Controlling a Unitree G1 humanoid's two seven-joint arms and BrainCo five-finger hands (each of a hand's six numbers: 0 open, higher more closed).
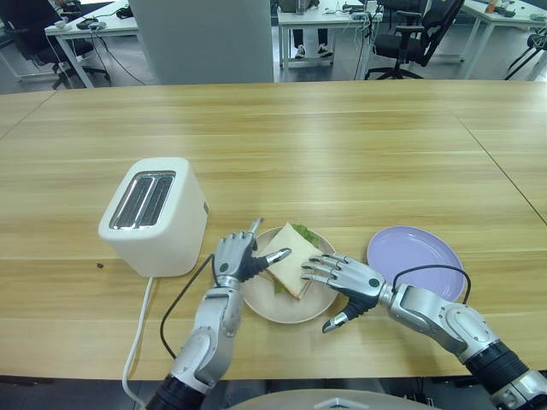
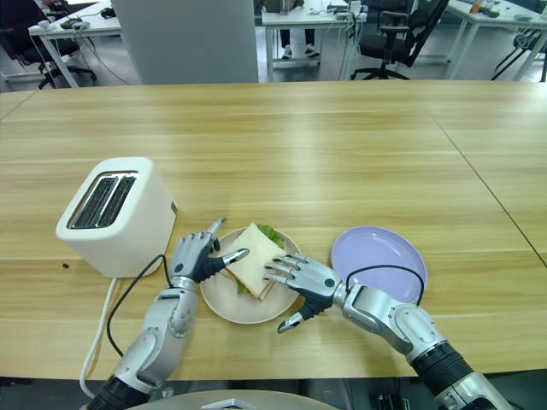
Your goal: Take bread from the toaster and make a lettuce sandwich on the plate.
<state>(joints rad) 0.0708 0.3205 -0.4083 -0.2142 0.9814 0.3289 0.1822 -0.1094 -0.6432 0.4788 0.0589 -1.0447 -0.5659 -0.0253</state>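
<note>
As sandwich point(image 1: 289, 260) lies plated, left hand point(image 1: 235, 259) and right hand point(image 1: 349, 280) flank it

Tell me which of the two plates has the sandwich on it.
The cream plate between the left hand and right hand holds the sandwich; the purple plate lies further right.

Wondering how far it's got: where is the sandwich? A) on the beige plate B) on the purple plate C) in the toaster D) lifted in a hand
A: the sandwich lies on the beige plate, between the left hand and right hand, with lettuce peeking out.
</note>
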